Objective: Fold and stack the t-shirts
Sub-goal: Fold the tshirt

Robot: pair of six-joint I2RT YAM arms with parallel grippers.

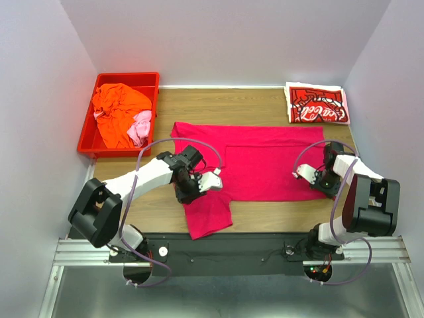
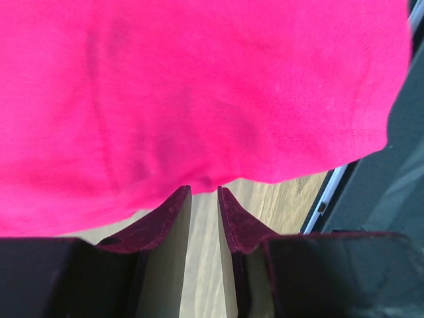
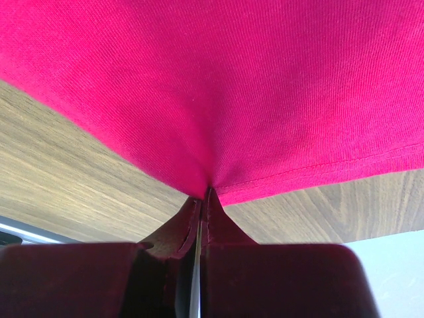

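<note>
The magenta-pink t-shirt (image 1: 265, 162) lies spread across the middle of the table, one sleeve hanging toward the near edge. My left gripper (image 1: 188, 192) is at its left side near that sleeve. In the left wrist view the left gripper (image 2: 204, 191) is slightly open, with the shirt (image 2: 199, 93) just beyond its tips and bare wood between the jaws. My right gripper (image 1: 322, 180) is at the shirt's right edge. In the right wrist view the right gripper (image 3: 203, 194) is shut on the shirt's hem (image 3: 278, 177), with the cloth puckered at the tips.
A folded red-and-white Coca-Cola shirt (image 1: 317, 104) lies at the back right corner. A red plastic bin (image 1: 89, 126) at the back left holds an orange shirt (image 1: 119, 109) and a light pink one (image 1: 140, 127). Walls close in on both sides.
</note>
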